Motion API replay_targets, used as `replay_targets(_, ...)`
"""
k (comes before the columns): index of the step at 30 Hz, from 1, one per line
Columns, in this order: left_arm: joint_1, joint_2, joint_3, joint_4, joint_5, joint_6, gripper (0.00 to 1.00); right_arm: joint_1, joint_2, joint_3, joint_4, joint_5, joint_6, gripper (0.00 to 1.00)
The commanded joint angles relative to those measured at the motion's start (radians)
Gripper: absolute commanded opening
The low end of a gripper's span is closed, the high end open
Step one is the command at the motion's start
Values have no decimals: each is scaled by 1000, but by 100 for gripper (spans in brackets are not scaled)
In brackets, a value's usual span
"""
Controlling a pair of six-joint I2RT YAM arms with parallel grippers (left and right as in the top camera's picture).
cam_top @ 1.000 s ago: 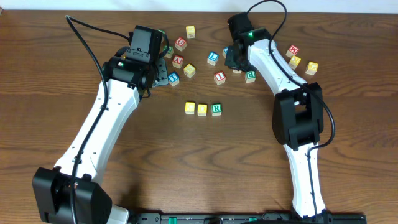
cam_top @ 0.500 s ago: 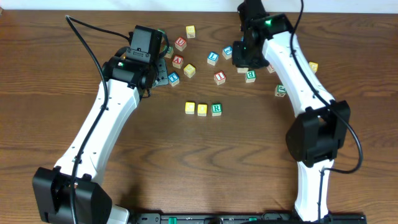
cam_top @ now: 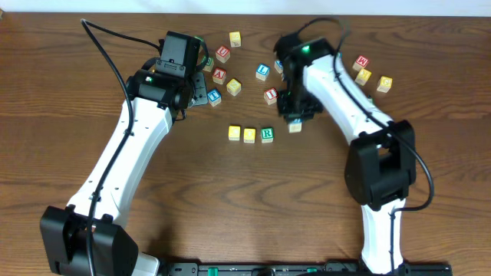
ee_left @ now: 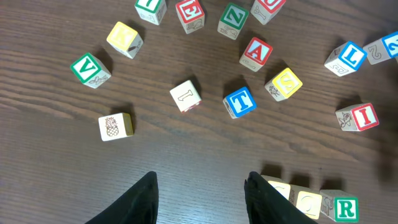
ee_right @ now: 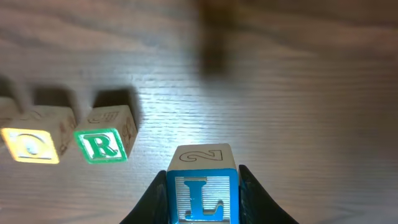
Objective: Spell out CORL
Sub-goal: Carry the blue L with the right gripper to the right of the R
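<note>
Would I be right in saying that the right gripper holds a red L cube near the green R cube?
Not quite: the right wrist view shows the right gripper holds a blue L cube, not a red one, near the green R cube.

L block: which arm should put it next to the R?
Right. The right gripper holds the L block near the R block, while the left gripper is open and empty.

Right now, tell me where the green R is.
Overhead, the green R ends the mid-table row, right of two yellow cubes; the right gripper holds L just beyond.
</note>
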Motion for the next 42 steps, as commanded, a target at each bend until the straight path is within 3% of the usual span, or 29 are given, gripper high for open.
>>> replay_targets(1,3,11,5,0,-13,5,45,27,8,-56,35,-17,-8,17)
replay_targets(15,3,11,5,0,-13,5,44,50,8,-183,252,-14,12,22)
replay_targets(27,3,11,5,0,-13,5,44,50,8,-198,243,-29,18,31)
replay_targets(42,3,11,5,0,-13,5,45,50,6,-185,201,-90,18,30)
